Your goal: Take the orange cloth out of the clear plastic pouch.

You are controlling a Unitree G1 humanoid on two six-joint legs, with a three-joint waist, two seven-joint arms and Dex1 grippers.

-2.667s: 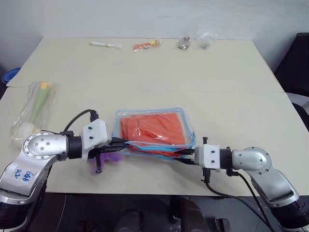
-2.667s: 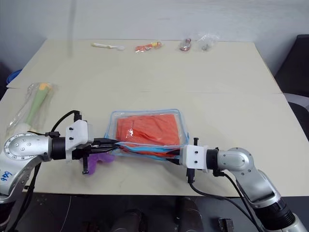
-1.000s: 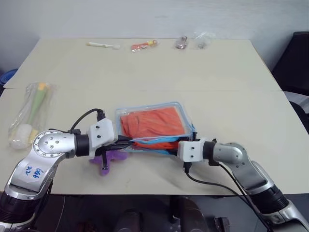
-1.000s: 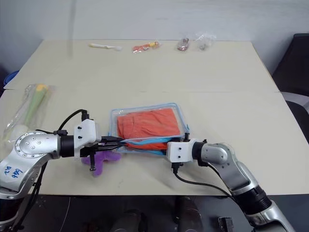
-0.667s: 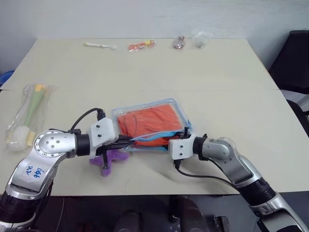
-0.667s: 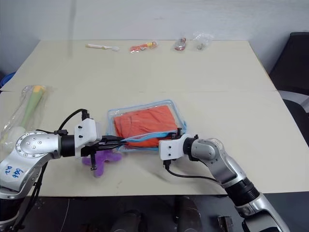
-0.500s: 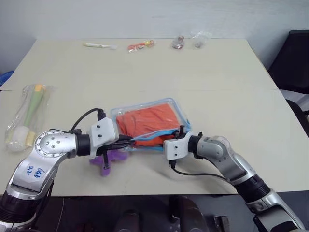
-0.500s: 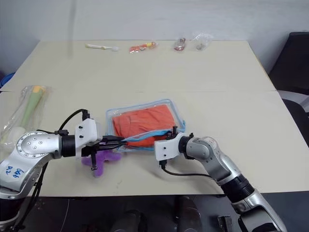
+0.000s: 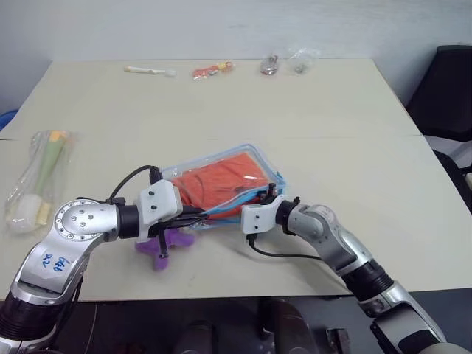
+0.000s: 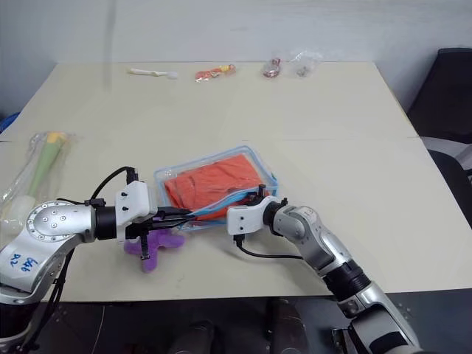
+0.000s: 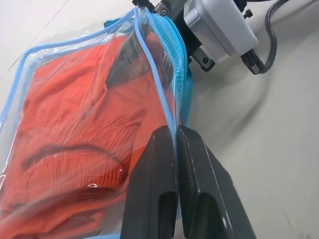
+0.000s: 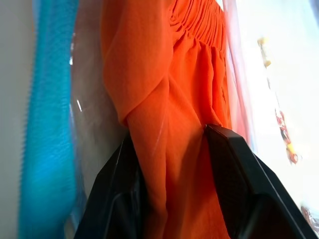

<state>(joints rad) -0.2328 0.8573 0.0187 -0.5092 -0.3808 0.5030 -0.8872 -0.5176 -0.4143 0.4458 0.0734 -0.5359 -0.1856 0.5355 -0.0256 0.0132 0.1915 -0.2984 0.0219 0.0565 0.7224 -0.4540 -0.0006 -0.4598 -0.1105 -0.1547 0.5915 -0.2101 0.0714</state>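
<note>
Right gripper [image 12: 174,199] inside the pouch mouth, fingers part-spread around a fold of the orange cloth [image 9: 221,180], apparently to draw it out. Left gripper [image 11: 174,144] pressed together on the blue-trimmed edge of the clear plastic pouch [image 9: 271,171], seemingly anchoring it and keeping the mouth open. Cloth inside pouch, mid-table [image 9: 332,110]. Handwriting on left arm, illegible.
</note>
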